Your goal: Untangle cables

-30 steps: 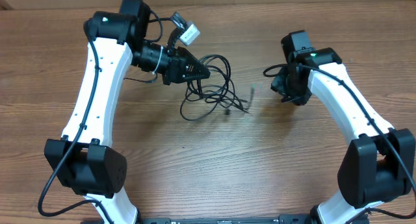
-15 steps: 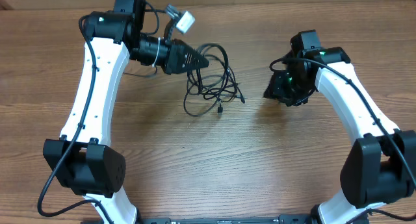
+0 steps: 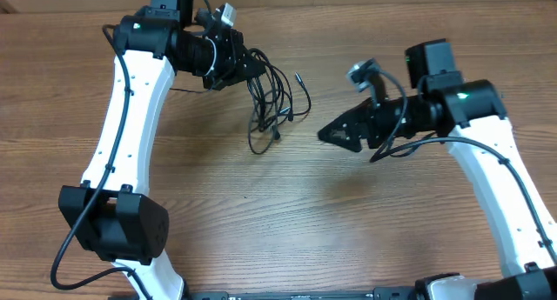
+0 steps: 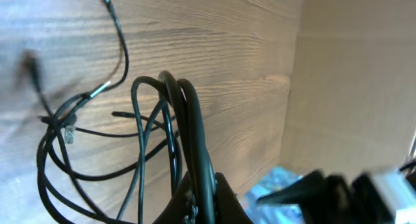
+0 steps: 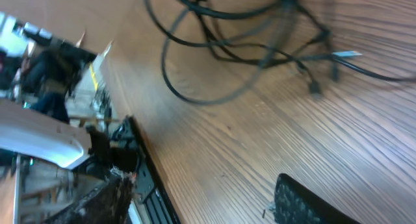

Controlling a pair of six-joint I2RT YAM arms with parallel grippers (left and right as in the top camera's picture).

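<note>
- The left hand (image 3: pixel 238 67) is closed tightly on the cables (image 3: pixel 271 98). In the left wrist view several black strands run together into its grip at the bottom edge.
- The cables make one loose knot of thin black loops over the far part of the wooden table (image 3: pixel 261 222), touching the left hand on its inner side. From the grip the loops stretch mostly toward the robot's base, so the long axis of the bundle goes from far to near.
- One free end with a small plug (image 3: pixel 298 75) sticks out of the bundle toward the right arm.
- The right hand (image 3: pixel 336 133) holds nothing. In the right wrist view its fingers (image 5: pixel 302 201) stand well apart with only bare table between them, so I judge it to be part open.
- The relation that matters: the tangle lies to the left of the right hand, between the two hands, near it but not touching. The tips of the right hand point toward the near part of the loops.
- My judgement is that the left hand serves as the anchor and the right hand is the one to take a strand. It should close on one loop or on the free end, and then pull to the right, across the long axis.
- The strands are thin and overlap, so the hand may catch two together and tighten the knot.
</note>
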